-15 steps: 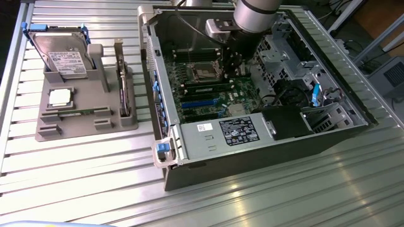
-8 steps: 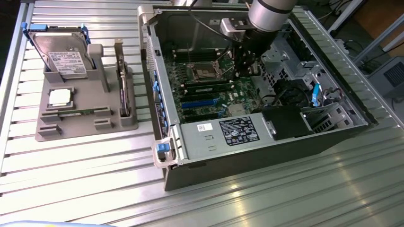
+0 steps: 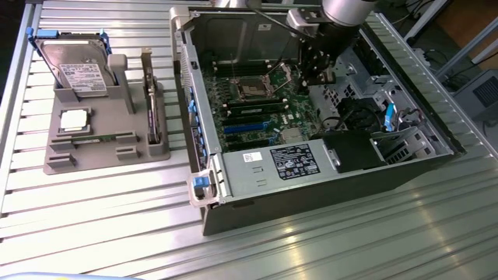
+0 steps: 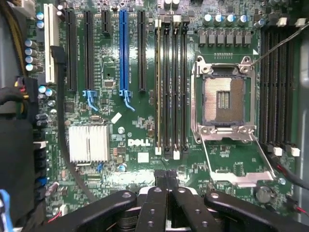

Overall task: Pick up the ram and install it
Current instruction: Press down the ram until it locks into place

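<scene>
Ram seated on edge, long axis parallel to the memory slots beside it; claw together, empty.

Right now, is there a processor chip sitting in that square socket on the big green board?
No: in the wrist view the processor socket lies open and bare, its contact field exposed, and its metal frame is swung away.

A silver-grey cylindrical arm carries a black claw (linkage bars dotted with round screw holes).
</scene>
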`<state>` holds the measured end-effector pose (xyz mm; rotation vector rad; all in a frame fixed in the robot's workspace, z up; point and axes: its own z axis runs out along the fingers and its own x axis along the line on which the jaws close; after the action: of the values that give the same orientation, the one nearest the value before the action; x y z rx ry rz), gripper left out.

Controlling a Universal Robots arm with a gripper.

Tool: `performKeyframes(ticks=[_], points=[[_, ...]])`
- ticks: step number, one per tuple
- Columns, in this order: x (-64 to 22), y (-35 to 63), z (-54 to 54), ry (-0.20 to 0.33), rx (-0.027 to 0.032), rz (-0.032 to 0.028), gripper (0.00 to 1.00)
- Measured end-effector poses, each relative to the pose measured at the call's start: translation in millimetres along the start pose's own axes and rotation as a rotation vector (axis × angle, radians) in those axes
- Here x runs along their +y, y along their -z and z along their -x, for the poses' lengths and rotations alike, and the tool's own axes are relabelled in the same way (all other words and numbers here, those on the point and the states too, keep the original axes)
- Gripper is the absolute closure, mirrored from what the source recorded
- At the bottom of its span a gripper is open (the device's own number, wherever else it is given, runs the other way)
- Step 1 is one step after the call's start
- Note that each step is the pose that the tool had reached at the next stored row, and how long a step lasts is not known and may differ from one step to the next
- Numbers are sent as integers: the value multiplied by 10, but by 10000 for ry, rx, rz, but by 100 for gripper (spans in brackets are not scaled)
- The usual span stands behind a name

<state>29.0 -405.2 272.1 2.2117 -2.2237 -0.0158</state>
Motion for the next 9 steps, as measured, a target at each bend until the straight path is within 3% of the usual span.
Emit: performKeyframes(ticks=[3,8,9], points=[[-28,172,1,0,-1,0,90],[-48,360,2,0,-1,0,90],[-62,452,2,0,-1,0,90]])
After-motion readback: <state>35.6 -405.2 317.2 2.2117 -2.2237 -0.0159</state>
